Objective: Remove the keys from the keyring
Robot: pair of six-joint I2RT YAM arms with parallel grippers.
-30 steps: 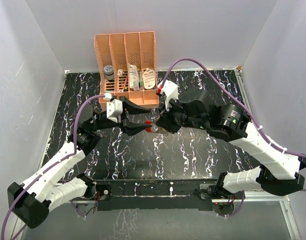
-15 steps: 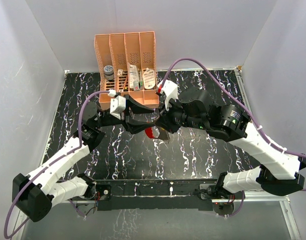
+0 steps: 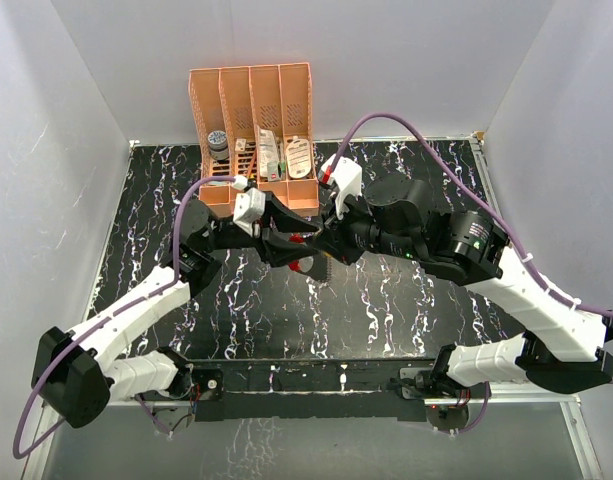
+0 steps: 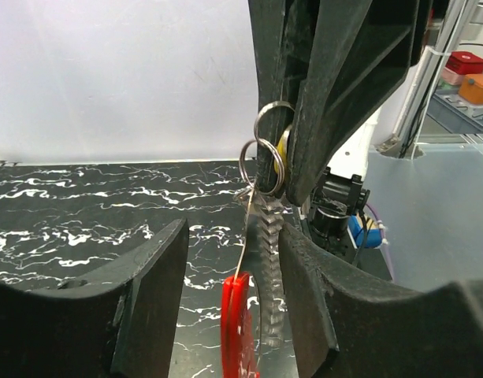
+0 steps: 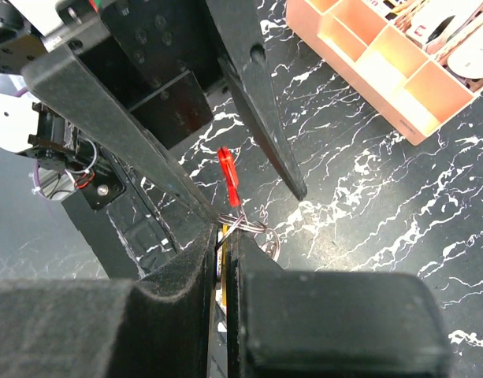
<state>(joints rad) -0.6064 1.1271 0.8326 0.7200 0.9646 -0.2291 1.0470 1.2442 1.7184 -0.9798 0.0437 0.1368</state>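
My right gripper [image 5: 224,239] is shut on a yellowish-gold key [image 5: 223,264] and holds it above the table. The keyring [image 4: 262,163], two linked wire rings, sits at those fingertips. From it hang a serrated silver key [image 4: 269,260] and the red-and-white tag [image 4: 237,323], both edge-on. My left gripper [image 4: 235,228] is open, one finger on each side of the tag and silver key, touching neither. In the top view the two grippers meet mid-table, left gripper [image 3: 289,240] against right gripper [image 3: 321,248], with the tag [image 3: 304,265] below them.
An orange rack [image 3: 251,95] with several slots holding small items stands at the back of the black marbled table [image 3: 406,310], just behind both grippers. White walls close in the left, right and far sides.
My left arm has swung right and closed in on the right gripper, its jaws narrowing a little around the hanging tag. The tag still hangs below. The right gripper stayed shut.
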